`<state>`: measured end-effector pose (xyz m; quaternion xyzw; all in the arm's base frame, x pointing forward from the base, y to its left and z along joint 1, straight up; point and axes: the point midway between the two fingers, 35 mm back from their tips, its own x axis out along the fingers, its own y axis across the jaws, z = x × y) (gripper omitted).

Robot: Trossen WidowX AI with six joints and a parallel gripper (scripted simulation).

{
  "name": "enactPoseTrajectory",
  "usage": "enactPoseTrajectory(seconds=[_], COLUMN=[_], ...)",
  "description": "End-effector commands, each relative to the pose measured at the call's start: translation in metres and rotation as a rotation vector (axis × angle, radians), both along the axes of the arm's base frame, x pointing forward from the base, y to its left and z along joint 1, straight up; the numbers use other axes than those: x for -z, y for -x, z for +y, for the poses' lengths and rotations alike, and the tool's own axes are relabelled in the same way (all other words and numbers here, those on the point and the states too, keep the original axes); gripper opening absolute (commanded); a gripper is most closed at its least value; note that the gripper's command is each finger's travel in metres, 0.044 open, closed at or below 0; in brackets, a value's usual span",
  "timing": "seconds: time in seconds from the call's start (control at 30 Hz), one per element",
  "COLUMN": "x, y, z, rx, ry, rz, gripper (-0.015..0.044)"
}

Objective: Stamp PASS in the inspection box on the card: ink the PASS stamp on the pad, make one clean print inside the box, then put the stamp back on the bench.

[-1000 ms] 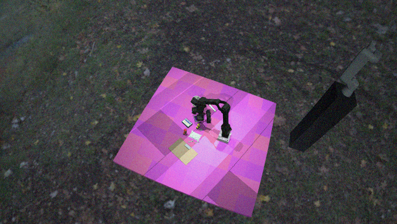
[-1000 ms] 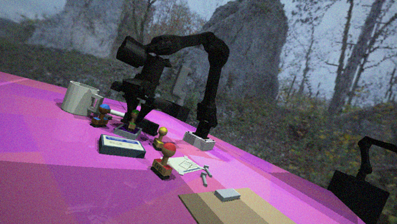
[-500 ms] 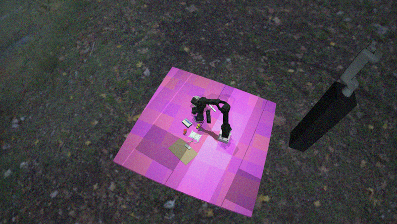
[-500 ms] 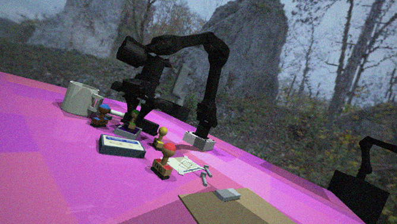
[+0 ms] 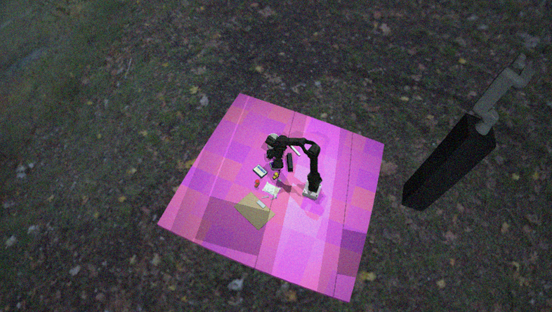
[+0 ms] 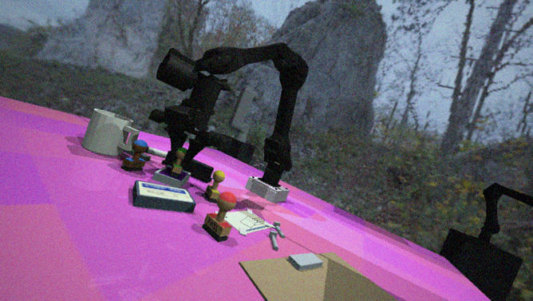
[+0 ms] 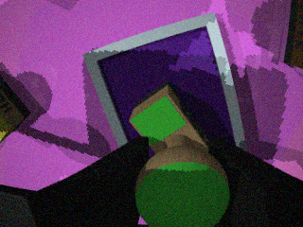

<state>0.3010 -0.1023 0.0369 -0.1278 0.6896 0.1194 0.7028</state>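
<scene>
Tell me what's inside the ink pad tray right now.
The green-topped stamp, gripped by the gripper, is over the purple pad in the grey tray. The stamp hides its own underside and the pad beneath, so contact can't be confirmed.

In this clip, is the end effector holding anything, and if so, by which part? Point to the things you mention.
Yes: a wooden stamp with a green-topped round knob (image 6: pixel 179 154) (image 7: pixel 182 189); the end effector (image 6: pixel 178 161) (image 7: pixel 178 148) grips it by its handle, around or just below the knob.
</scene>
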Motion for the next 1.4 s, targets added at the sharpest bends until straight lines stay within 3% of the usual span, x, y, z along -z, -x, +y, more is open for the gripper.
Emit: enactPoseTrajectory(seconds=[0.0,1.37], x=[0.002,-0.009], y=[-0.001,-0.001], z=[0.0,0.0], rx=[0.0,0.0], ry=[-0.001,-0.001], rz=[-0.003,-0.003], gripper=[0.0,0.0])
